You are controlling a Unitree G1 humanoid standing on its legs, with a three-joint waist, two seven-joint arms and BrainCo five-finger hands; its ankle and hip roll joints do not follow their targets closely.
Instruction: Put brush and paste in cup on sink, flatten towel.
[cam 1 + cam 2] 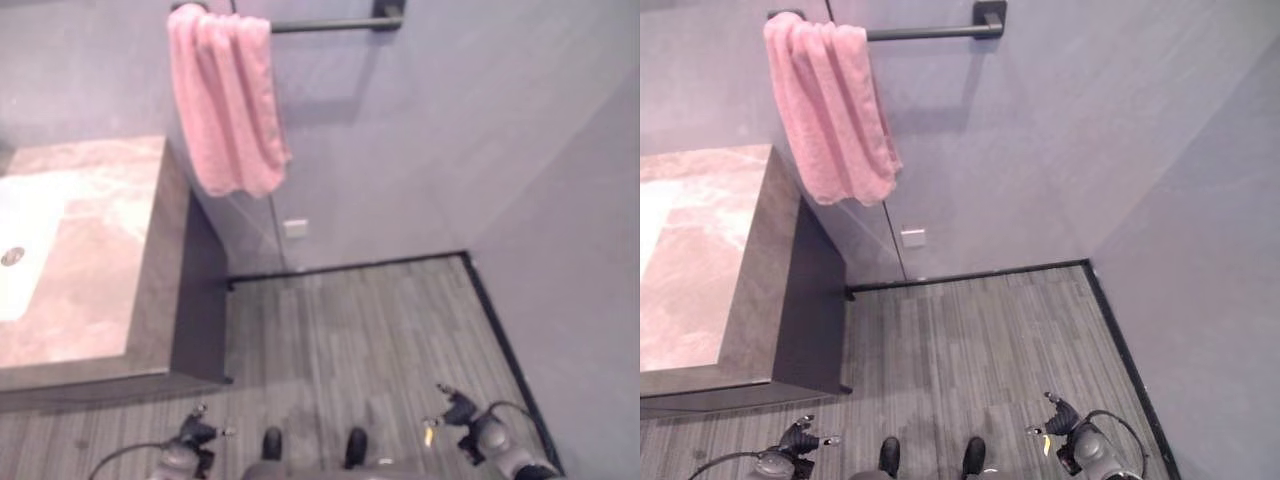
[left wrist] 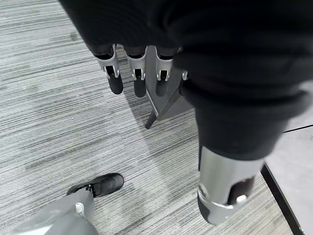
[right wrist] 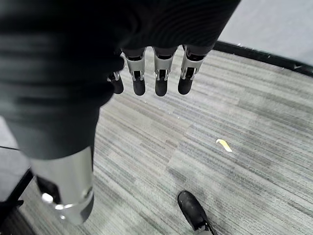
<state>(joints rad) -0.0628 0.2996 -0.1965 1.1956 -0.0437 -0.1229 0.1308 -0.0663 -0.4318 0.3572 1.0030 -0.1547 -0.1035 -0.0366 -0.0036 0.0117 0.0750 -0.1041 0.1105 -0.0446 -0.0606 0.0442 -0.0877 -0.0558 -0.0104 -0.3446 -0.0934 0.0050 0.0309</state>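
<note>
- Two hands hang low at the near edge of the scene, both well apart from anything the task names: the left hand [image 1: 190, 436] at the near left and the right hand [image 1: 462, 410] at the near right, each over the grey plank floor [image 1: 380, 330].
- Each wrist view shows straight, relaxed fingers pointing down at the floor with nothing between them; both hands are released and hold nothing.
- The pink towel [image 1: 228, 100] is the one task thing I can find. It hangs bunched at the left end of a dark rail [image 1: 330, 22] on the far wall, its long axis running down the wall and its lower edge dropping past the far right corner of the stone surface [image 1: 90, 260].
- From the hands, the towel lies far and up, left of the middle. The left hand sits almost straight below it, so I judge that arm the nearer one; the right hand would have to cross over.
- The white sink basin [image 1: 25, 250] is set into the surface at the far left of the left eye view, again on the left arm's side.
- No brush, paste or cup can be made out on the part of the surface that shows.
- A small yellow scrap [image 3: 224, 145] lies on the floor by the right hand; what it is I cannot tell.
</note>
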